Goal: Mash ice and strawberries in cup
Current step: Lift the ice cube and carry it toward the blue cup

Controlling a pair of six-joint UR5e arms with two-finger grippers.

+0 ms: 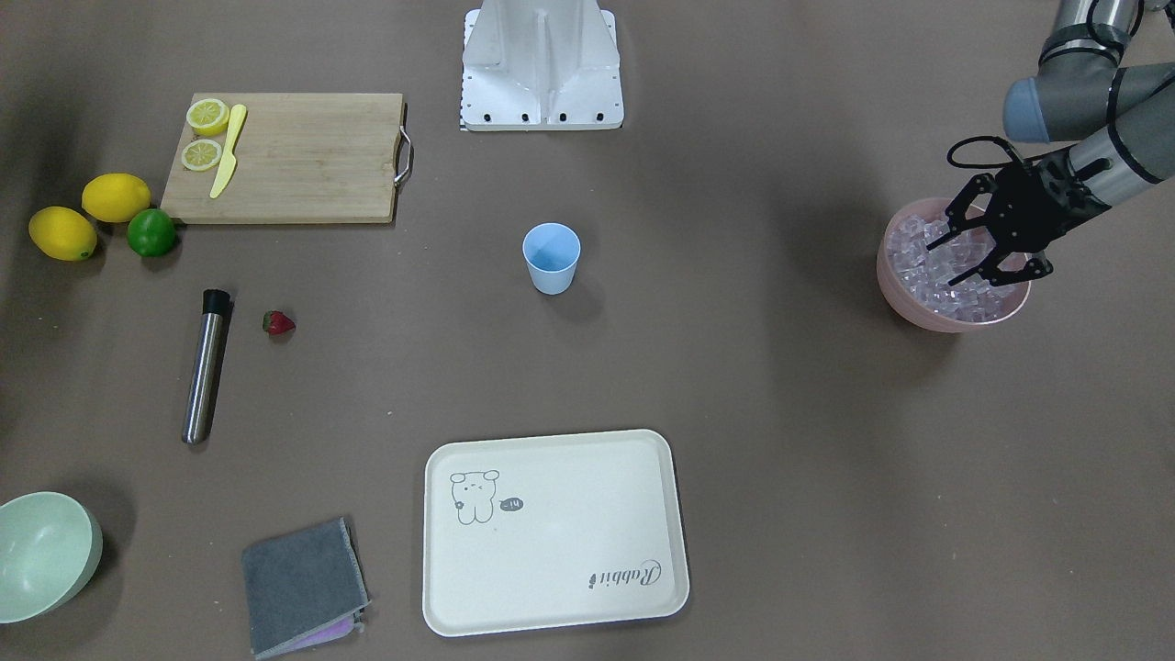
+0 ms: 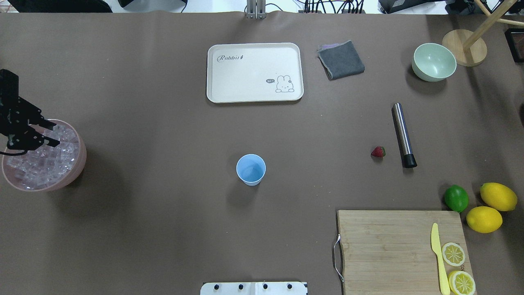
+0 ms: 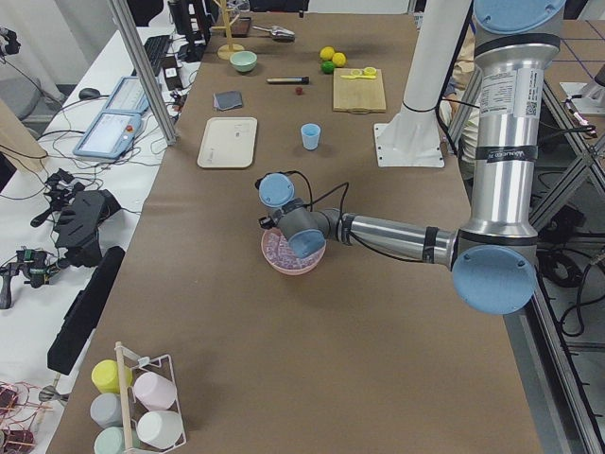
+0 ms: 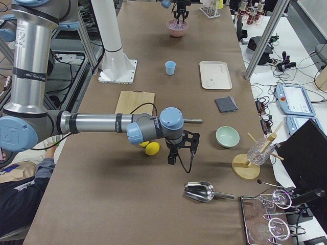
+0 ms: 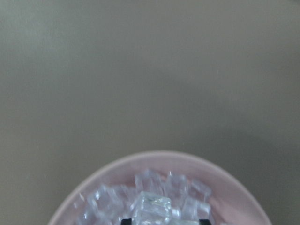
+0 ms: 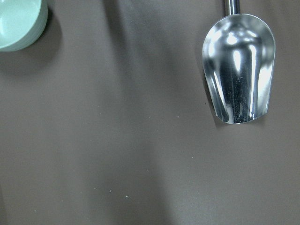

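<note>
Exterior front-facing view. Q: What is the state of the left gripper?
A: Its jaws are closed on ice over the pink bowl. The cup stands mid-table, with the strawberry far to its left. Right gripper: cannot tell.

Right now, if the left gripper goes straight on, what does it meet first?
Likely the small clear ice cubes heaped in the round pink bowl; the left gripper points down right at them.

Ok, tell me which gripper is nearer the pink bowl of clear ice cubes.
Left. The left gripper hangs over the pink bowl, lifting out clear ice cubes. The right gripper is at the table's opposite end, near a steel scoop.
</note>
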